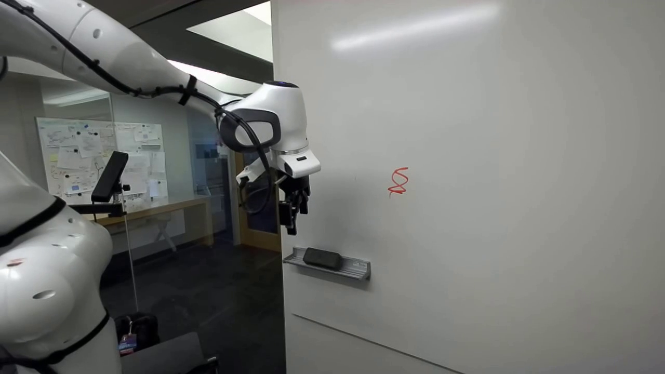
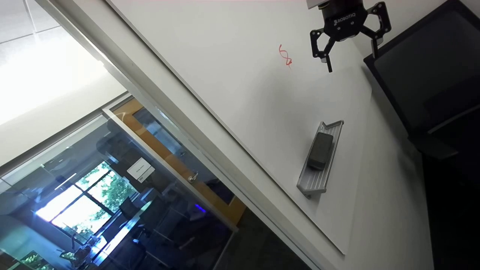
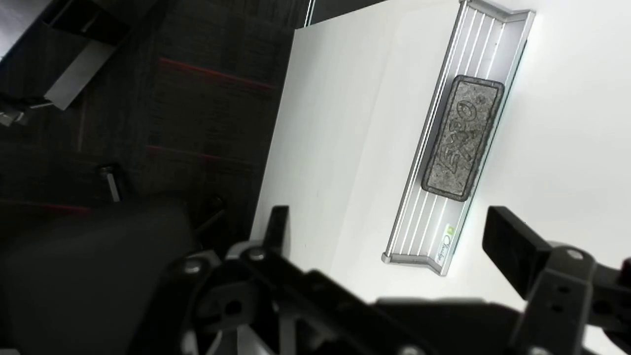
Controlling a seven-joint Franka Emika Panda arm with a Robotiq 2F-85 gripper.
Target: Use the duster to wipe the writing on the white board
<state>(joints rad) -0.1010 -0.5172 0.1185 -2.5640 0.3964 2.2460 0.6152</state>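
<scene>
A tall, glossy white board (image 1: 493, 234) is marked with a small red squiggle, the writing (image 1: 398, 181), which has not yet been wiped away. Below it and to the left, in an exterior view, a slim grey tray (image 1: 356, 267) is fixed to the board, and in the tray the duster (image 3: 463, 138) is rested: a dark oblong block with rounded corners, set lengthwise, its lettered broad face shown in the wrist view. Above the tray, well apart from the duster, the gripper (image 2: 352, 63) is carried by a white robot arm (image 1: 124, 57); its two black fingers (image 2: 329, 64) are spread wide and nothing is held between them. The duster can be expected to be light and hard to break, with a fairly firm back and a softer wiping face, probably the hidden underside. Its lettered face looks rough rather than slick, so little slipping is to be feared. It is best taken across its narrow width, by the middle of the long edges, so that it is kept balanced and is not twisted when rubbed over the writing. Most of the tray's width is filled by the duster, so the fingers could be caught on the tray's edges; a shallow hold on the upper part would be safer, and the wiping face would be left free.
</scene>
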